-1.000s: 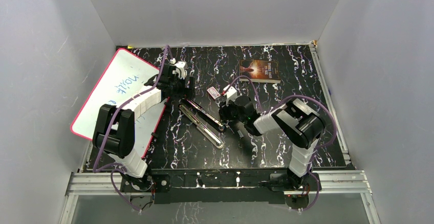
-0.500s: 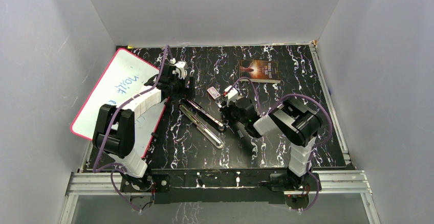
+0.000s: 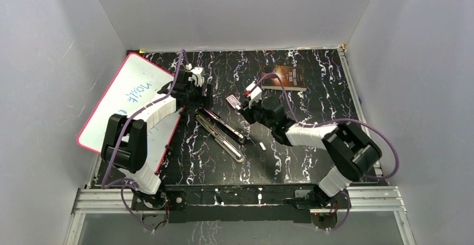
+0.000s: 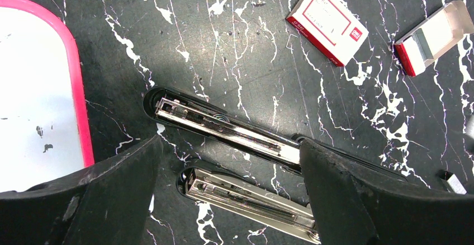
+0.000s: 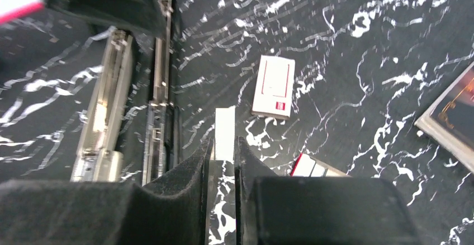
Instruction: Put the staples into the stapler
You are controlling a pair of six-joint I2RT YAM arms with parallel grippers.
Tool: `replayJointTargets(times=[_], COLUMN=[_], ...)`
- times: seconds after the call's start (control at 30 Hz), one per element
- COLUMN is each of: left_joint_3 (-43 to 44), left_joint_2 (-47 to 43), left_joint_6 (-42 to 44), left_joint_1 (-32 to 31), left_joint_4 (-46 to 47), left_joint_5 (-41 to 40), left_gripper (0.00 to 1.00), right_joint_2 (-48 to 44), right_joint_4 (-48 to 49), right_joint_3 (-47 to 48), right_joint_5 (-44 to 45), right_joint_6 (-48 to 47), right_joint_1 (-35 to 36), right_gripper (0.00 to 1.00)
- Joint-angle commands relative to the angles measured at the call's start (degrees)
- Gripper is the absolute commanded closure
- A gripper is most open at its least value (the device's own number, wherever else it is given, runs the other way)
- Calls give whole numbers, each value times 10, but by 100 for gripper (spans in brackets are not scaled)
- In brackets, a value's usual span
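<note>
From the top external camera, the stapler (image 3: 221, 137) is lying opened out near the middle of the worktop (image 3: 330, 88), its two long halves side by side and running from the far-left corner toward the near-right one. The left tool (image 3: 200, 98) is sitting over its far-left end, while the right tool (image 3: 246, 111) is hanging just off its flank, on the side toward the far-right corner. A small white piece (image 3: 261, 145), perhaps a loose strip, is lying close to the stapler's near-right end.

From the left wrist, the left tool's fingers (image 4: 112, 200) are standing wide apart, straddling both halves; whether they are touching the stapler I cannot tell. The upper half's chrome channel (image 4: 223, 128) is facing up, bare.

From the right wrist, the right tool is pinching narrow on the strip of staples (image 5: 225, 130), which is sticking out ahead of the fingertips. That chrome channel is lying just to the strip's left here, the two long axes running nearly parallel, so the coming move is looking like a short sideways shift and a lowering by the right arm. The staple box (image 5: 273, 85) is lying on the strip's other side
</note>
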Motion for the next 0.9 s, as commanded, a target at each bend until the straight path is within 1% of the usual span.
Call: replayJointTargets(times=[0.0,0.17,0.33,0.53,0.87], left_joint_3=[18,18,19,18,19], left_joint_2=[-13,-14,-15,-12,-9], left_joint_6=[5,5,5,4,4], left_joint_1=[1,1,2,2,2], left_joint_4=[-9,-10,-10,-9,-10], left_joint_5=[3,1,2,5,5], left_gripper=[9,9,9,9,8], right_joint_2=[-69,-105,-102,-58,1], right_joint_4=[-56,-148,-249,-317,-350], right_joint_3=[13,29,68,111,172], right_joint_5=[-46,-107,-125,-58,29], right_joint_6=[-4,16,62,78,64], right_joint_1=[1,1,6,39,96], right_gripper=[100,100,100,100,100])
